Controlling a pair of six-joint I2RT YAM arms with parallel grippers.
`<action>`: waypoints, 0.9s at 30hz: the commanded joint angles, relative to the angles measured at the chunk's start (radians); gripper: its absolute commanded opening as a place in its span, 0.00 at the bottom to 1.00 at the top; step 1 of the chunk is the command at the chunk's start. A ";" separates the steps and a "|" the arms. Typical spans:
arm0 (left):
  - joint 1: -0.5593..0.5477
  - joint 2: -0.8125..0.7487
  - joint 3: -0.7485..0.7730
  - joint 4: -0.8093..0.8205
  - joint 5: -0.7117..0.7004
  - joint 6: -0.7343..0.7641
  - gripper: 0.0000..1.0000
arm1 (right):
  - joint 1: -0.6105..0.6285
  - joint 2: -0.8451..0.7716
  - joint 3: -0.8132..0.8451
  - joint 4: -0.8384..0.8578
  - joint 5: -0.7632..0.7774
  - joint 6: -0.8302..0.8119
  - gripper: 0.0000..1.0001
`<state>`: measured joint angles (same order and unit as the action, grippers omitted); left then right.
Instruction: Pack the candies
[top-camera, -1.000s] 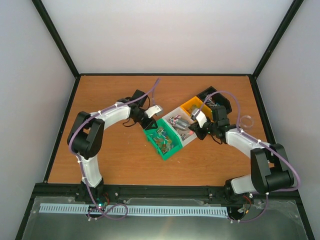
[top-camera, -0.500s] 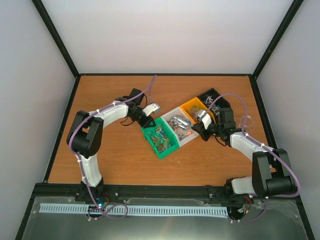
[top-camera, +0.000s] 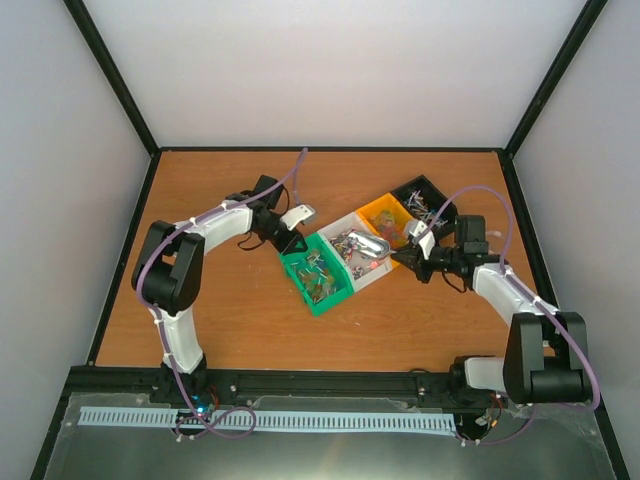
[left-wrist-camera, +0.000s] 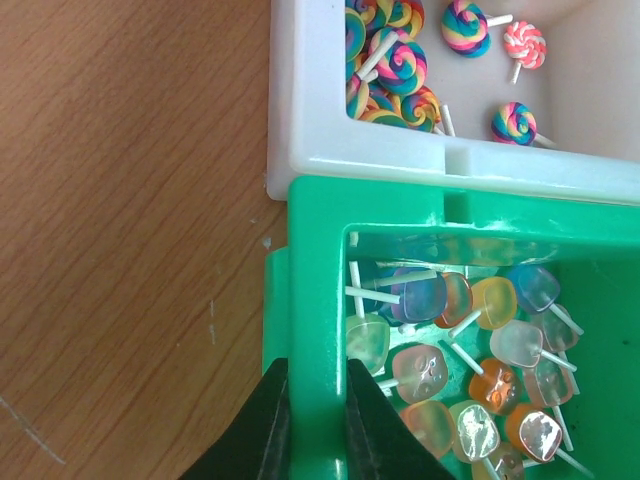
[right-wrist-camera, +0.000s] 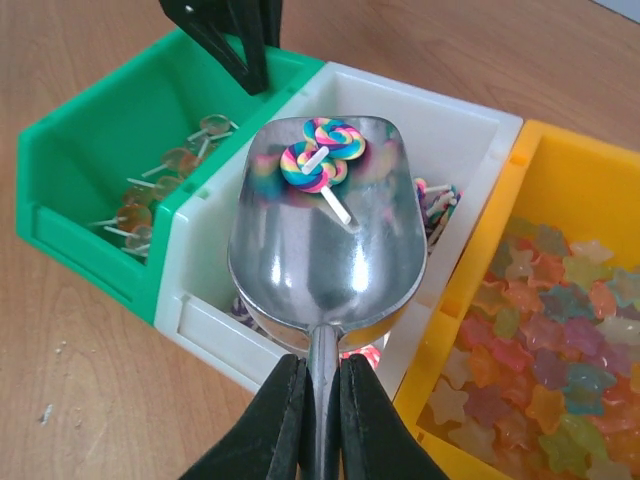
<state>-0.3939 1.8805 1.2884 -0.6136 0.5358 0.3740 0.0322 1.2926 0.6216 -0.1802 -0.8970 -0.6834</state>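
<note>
We see the right gripper (right-wrist-camera: 320, 385) clamped on the handle of a silver scoop (right-wrist-camera: 325, 240), which it holds level above the white bin (right-wrist-camera: 455, 135). Two swirl lollipops (right-wrist-camera: 322, 155) lie at the far end of the scoop's bowl, well ahead of the fingers and over the bin's far side. In the left wrist view, more swirl lollipops are heaped in the white bin, mostly in the corner next to the green bin (left-wrist-camera: 400, 205). The left gripper (left-wrist-camera: 315, 410) is closed on the green bin's side wall, with one finger outside and one inside. Just past the inner finger, clear lollipops (left-wrist-camera: 470, 360) in pale orange, yellow, blue and colourless tints lie piled on the bin floor. The green and white bins touch wall to wall. On the white bin's other side sits the yellow bin (right-wrist-camera: 580, 180), filled with translucent star candies (right-wrist-camera: 540, 370). From above, a black bin (top-camera: 420, 190) ends the row on the wooden table (top-camera: 220, 320); we cannot make out what is in it.
</note>
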 joint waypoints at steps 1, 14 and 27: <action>0.024 -0.023 0.035 0.016 0.031 -0.030 0.01 | -0.030 -0.032 0.107 -0.215 -0.091 -0.119 0.03; 0.026 -0.105 -0.028 -0.008 -0.013 0.032 0.01 | -0.282 -0.083 0.368 -0.784 -0.099 -0.385 0.03; 0.032 -0.182 -0.104 -0.042 -0.026 0.059 0.15 | -0.681 -0.035 0.601 -1.240 -0.084 -0.714 0.03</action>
<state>-0.3683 1.7576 1.1683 -0.6308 0.4793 0.4057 -0.5556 1.2251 1.1378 -1.2144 -0.9646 -1.2388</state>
